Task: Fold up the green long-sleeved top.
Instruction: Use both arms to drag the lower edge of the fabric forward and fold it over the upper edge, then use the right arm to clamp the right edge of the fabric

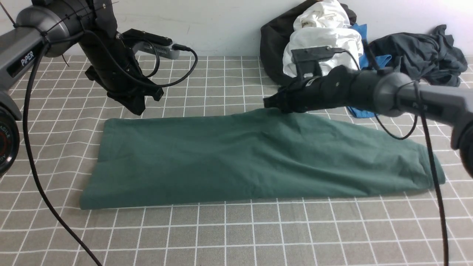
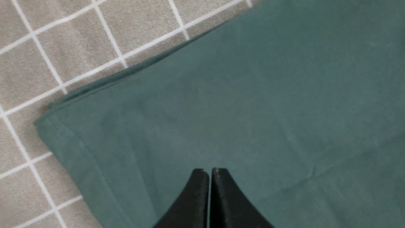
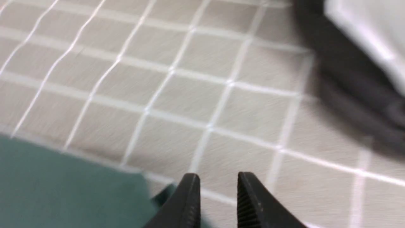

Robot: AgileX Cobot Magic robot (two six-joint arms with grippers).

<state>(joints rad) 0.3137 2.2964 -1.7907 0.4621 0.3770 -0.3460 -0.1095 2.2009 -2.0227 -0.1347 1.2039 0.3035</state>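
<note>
Green top [image 1: 255, 155], already a long band across the middle of the table [image 1: 236, 236]; the next fold calls for fresh grips along its far edge. Left gripper [image 2: 210, 172]: jaws pressed together above the far-left corner, holding nothing. Right gripper [image 3: 218, 182]: jaws narrowly apart beside the far edge, apparently empty (view blurred).

— How is the front view lit?
— Brightly and evenly. Only faint, soft shadows are cast on the grey, white-gridded worktop [image 1: 236, 229] along the edge of the dark green cotton long-sleeved top [image 1: 251, 155]. The crumpled white garment [image 1: 325, 37] is slightly washed out.
— And the wrist views?
— The left one is fairly sharp, though the black left hand [image 2: 209, 171] is rendered soft. The right one is smeared by motion blur: grid lines are streaked, and only the black right hand [image 3: 218, 175] is shown crisply.
</note>
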